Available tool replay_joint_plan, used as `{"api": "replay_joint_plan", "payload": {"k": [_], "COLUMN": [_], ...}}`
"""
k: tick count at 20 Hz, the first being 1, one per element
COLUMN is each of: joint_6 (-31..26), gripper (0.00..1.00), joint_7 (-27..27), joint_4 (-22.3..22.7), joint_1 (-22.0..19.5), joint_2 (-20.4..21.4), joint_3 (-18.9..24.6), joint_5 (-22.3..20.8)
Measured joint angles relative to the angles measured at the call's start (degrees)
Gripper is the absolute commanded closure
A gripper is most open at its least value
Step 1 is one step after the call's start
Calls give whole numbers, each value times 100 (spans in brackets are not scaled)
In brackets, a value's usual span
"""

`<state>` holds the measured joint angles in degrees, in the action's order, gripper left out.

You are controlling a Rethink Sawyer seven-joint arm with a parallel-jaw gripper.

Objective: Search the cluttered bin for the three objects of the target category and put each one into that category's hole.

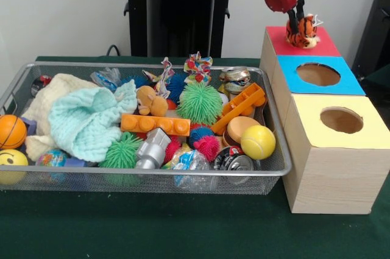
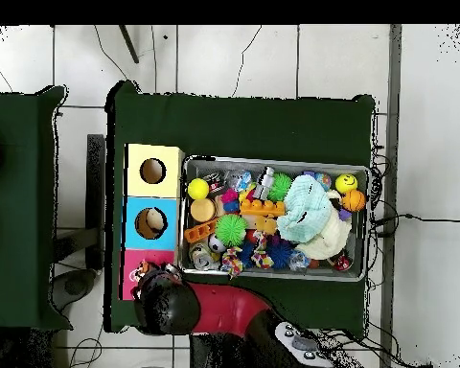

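Observation:
My gripper (image 1: 298, 27) is shut on a small orange striped tiger plush (image 1: 304, 32), holding it right over the red top (image 1: 311, 46) of the wooden box. The tiger covers the red section's hole. In the overhead view the arm's head (image 2: 165, 302) hides the gripper, and only a bit of the tiger plush (image 2: 141, 272) shows over the red section (image 2: 131, 261). The blue hole (image 1: 318, 74) and yellow hole (image 1: 341, 120) are uncovered. A brown plush animal (image 1: 150, 101) lies in the wire bin (image 1: 140, 177) among the clutter.
The bin holds green spiky balls (image 1: 200, 103), an orange brick (image 1: 155, 124), a yellow ball (image 1: 258, 142), cans (image 1: 235, 159), a mint knit cloth (image 1: 91, 122) and an orange ball (image 1: 11, 131). The box stands just right of the bin on green cloth.

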<state>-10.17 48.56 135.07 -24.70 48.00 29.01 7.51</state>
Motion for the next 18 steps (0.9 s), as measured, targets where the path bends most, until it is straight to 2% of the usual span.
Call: {"api": "replay_joint_plan", "payload": {"k": [8, 13, 18], "joint_6": [331, 843, 1357], "gripper": [100, 100, 100], "joint_7": [0, 0, 0], "joint_4": [99, 100, 98], "joint_1": [97, 247, 359], "joint_2": [-305, -485, -609], "joint_3": [0, -57, -216], "joint_5": [4, -37, -294]}}
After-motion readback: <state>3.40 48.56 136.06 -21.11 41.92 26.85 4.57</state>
